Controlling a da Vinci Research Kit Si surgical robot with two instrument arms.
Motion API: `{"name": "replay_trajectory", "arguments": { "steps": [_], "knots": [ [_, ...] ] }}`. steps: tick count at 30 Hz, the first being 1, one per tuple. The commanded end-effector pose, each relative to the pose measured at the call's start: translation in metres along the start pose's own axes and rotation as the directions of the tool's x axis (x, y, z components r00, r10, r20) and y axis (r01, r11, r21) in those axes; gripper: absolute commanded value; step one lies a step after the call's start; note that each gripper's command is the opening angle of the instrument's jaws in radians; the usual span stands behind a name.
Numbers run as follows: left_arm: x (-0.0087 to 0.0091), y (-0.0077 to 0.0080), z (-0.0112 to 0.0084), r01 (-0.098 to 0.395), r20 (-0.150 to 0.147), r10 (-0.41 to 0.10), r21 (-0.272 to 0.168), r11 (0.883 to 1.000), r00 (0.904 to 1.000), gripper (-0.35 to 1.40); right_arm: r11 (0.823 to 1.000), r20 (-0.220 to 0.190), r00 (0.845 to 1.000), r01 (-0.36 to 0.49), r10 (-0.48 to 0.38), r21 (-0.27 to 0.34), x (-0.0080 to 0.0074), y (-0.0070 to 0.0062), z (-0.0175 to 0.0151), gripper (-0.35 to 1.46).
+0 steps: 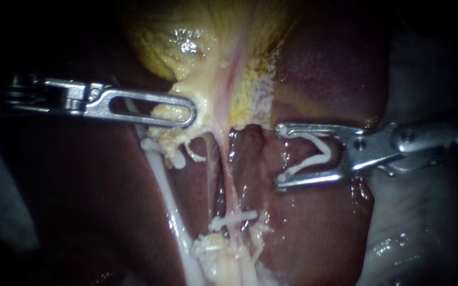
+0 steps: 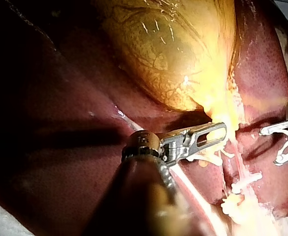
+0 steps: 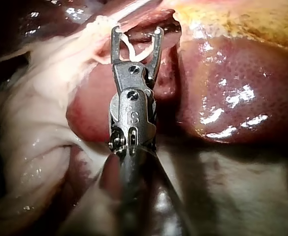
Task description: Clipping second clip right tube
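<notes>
The right instrument is seen with its jaws spread wide, and an open white loaded clip is held between them, touched by both jaws. The right tube, a thin pale strand, is stretched from the gallbladder down across the liver. It is found ahead of the jaw tips, near them but apart, and is not enclosed by the jaws. A placed clip is seen across this tube farther from the gallbladder. The left instrument is pressed shut on pale tissue at the gallbladder's narrow end, just beside a thicker white band
</notes>
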Motion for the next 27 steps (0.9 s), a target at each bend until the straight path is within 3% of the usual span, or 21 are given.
{"name": "replay_trajectory", "arguments": {
  "steps": [1,5,10,17,20,25,27],
  "knots": [
    [0.0,0.0,0.0,0.0,0.0,0.0,-0.001,1.0,1.0,-0.35,1.0,0.014,1.0,-0.027,0.027,0.004,-0.0006,0.0001,0.0008,0.49],
    [0.0,-0.0001,0.0,0.0,0.001,0.0,-0.001,1.0,1.0,-0.35,0.994,0.032,0.994,-0.105,0.105,0.015,-0.0025,0.0,0.0036,0.49],
    [0.0,-0.0002,0.0001,0.0,0.001,0.0,-0.002,1.0,1.0,-0.35,0.986,0.041,0.986,-0.161,0.159,0.043,-0.0035,-0.0005,0.0063,0.49],
    [0.0,-0.0002,0.0002,0.0,0.001,0.0,-0.002,1.0,1.0,-0.35,0.963,-0.03,0.967,-0.249,0.253,0.107,-0.0025,-0.001,0.0084,0.49],
    [0.0,-0.0002,0.0002,0.0,0.002,0.0,-0.002,1.0,1.0,-0.35,0.946,-0.056,0.952,-0.292,0.302,0.143,-0.0021,-0.0015,0.0091,0.46],
    [0.0,-0.0002,0.0002,0.001,0.002,-0.001,-0.002,1.0,1.0,-0.35,0.929,-0.066,0.937,-0.327,0.342,0.175,-0.0019,-0.0017,0.0094,0.41],
    [0.0,-0.0002,0.0002,0.001,0.002,-0.001,-0.002,1.0,1.0,-0.35,0.922,-0.063,0.931,-0.344,0.359,0.177,-0.0018,-0.0016,0.0091,0.27]
  ]
}}
